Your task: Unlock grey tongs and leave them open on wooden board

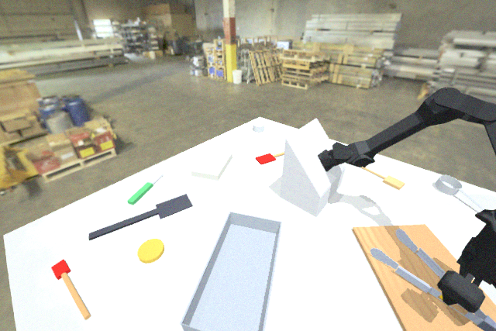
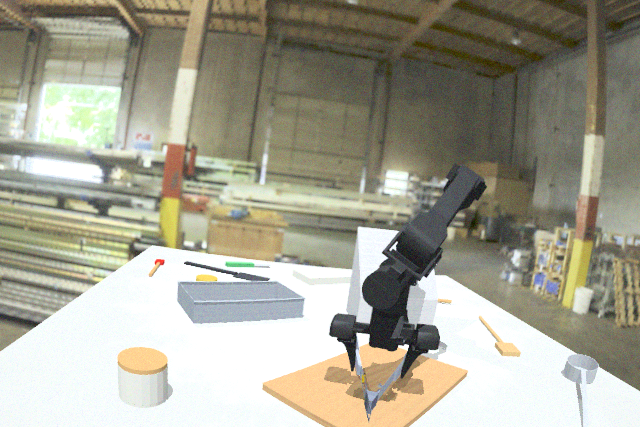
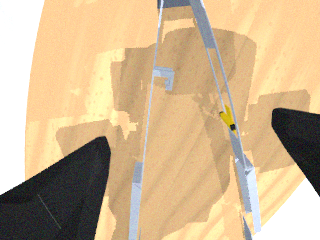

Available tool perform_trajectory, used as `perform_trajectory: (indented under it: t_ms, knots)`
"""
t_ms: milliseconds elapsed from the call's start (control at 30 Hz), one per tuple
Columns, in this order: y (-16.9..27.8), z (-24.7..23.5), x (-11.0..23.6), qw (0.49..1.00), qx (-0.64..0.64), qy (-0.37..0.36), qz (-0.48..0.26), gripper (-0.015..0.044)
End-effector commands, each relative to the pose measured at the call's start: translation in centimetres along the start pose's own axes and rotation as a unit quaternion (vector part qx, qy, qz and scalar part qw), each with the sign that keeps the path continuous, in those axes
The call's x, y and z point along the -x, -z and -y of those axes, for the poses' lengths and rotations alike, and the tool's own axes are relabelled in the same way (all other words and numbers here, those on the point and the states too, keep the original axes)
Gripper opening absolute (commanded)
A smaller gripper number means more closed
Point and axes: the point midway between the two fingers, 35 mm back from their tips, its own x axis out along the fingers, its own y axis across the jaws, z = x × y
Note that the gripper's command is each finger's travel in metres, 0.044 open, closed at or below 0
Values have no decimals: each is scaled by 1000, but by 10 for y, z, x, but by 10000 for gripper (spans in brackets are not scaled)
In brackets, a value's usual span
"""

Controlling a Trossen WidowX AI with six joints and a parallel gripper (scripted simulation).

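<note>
The grey tongs (image 1: 404,263) lie spread in a V on the wooden board (image 1: 420,279) at the table's near right. Their two tips point toward the table's middle and the hinge sits near the board's edge. My gripper (image 1: 460,291) hangs just over them, open wide, with one finger on each side of the arms. In the wrist view the tongs (image 3: 194,114) lie between my open fingers, on the board (image 3: 200,47). The exterior view shows the gripper (image 2: 379,368) straddling the tongs (image 2: 369,392). The grey roasting tin (image 1: 236,275) stands empty.
A white wedge block (image 1: 302,170) stands behind the board, under the arm. A black spatula (image 1: 139,215), a yellow disc (image 1: 150,249), a red mallet (image 1: 70,287), a green tool (image 1: 140,192) and a metal cup (image 1: 448,184) lie about. A lidded canister (image 2: 142,375) stands near the tin.
</note>
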Motion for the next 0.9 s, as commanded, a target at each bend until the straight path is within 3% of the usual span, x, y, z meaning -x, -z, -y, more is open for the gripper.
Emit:
perform_trajectory:
  t_ms: [0,400,567,700,867]
  knots:
    - [-3,-11,4,1000,-3,2,-2,440]
    - [-4,-141,80,1000,-8,-2,3,440]
    - [-3,-145,93,1000,-7,-4,5,440]
    - [-1,-143,127,1000,0,-10,7,440]
    - [-1,-143,130,1000,0,-10,7,440]
